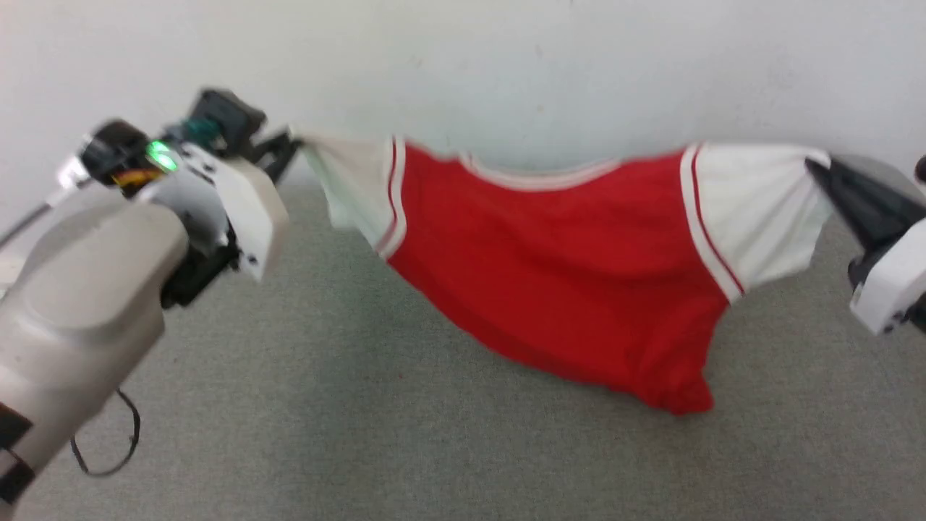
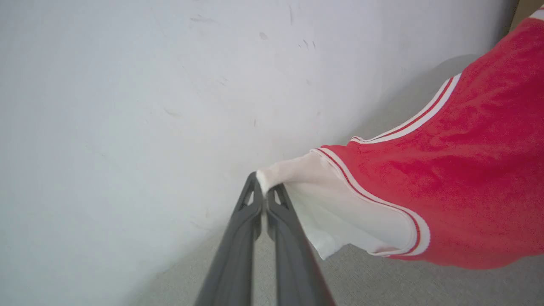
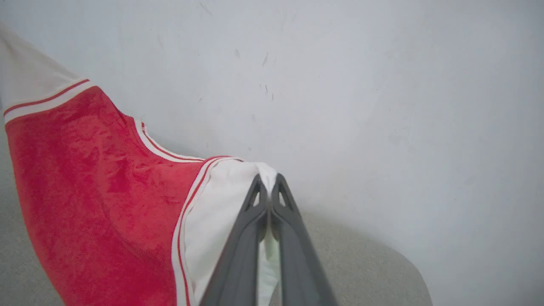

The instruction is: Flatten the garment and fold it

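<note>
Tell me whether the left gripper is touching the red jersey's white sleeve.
Touching. The left wrist view shows the left gripper shut on the white sleeve of the jersey, cloth pinched between its fingertips.

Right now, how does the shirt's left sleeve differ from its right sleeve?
The left sleeve looks narrow and bunched; the right sleeve spreads wider. The left gripper pinches the left sleeve at its fingertips; cloth of the right sleeve sits deeper in the right gripper. Both are white, pinched and lifted.
</note>
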### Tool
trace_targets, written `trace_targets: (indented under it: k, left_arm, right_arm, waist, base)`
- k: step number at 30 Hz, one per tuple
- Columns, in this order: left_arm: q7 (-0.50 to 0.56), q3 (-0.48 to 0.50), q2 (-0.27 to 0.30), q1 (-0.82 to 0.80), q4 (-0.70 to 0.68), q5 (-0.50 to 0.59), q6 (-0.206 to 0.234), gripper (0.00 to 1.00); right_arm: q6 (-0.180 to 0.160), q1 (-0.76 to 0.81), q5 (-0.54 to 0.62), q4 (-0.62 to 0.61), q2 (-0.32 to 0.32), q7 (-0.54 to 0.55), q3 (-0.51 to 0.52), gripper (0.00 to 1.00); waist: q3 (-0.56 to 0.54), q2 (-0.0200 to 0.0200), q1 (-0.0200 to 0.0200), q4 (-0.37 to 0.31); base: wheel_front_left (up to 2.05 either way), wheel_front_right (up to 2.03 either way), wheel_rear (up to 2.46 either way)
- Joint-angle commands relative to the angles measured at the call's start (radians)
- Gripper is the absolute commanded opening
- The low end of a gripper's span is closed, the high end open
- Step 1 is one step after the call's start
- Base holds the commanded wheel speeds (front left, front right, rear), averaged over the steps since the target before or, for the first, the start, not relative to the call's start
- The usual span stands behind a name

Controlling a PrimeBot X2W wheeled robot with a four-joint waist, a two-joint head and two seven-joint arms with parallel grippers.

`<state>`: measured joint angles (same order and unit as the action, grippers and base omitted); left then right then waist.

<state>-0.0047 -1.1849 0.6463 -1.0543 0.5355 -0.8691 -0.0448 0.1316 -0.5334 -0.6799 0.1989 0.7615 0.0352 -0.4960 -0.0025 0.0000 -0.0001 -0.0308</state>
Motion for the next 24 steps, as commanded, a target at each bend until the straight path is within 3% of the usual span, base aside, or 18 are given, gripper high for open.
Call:
trace_targets:
  k: [1,6,12,18,24]
  left_arm:
    - [-0.026,0.024,0.016,-0.031,-0.013,0.009,0.023,0.0]
    - [-0.087,0.071,0.037,-0.104,-0.038,0.04,0.077,0.0]
    - [-0.153,0.13,0.011,-0.219,-0.014,0.069,0.131,0.0]
    - [-0.211,0.184,-0.029,-0.368,0.044,0.108,0.166,0.0]
    - [-0.24,0.227,-0.055,-0.528,0.114,0.157,0.184,0.0]
  right_arm:
    - [-0.001,-0.03,0.024,-0.019,-0.012,-0.012,0.027,0.0]
    - [-0.001,-0.105,0.112,-0.05,-0.057,-0.022,0.098,0.0]
    - [-0.001,-0.27,0.219,-0.024,-0.121,-0.011,0.137,0.0]
    - [-0.001,-0.493,0.274,0.068,-0.193,-0.011,0.171,0.0]
    - [-0.001,-0.724,0.341,0.186,-0.208,-0.01,0.149,0.0]
  waist:
    - [-0.03,0.0,0.0001,0.017]
    - [-0.039,0.0,0.0001,0.026]
    - [0.001,0.0,0.0001,0.038]
    - [0.099,0.0,0.0001,0.048]
    - [0.226,0.0,0.0001,0.059]
  base:
    - [0.0,0.0,0.0]
    - [0.0,0.0,0.0]
    - [0.0,0.0,0.0]
    - [0.0,0.0,0.0]
    - [0.0,0.0,0.0]
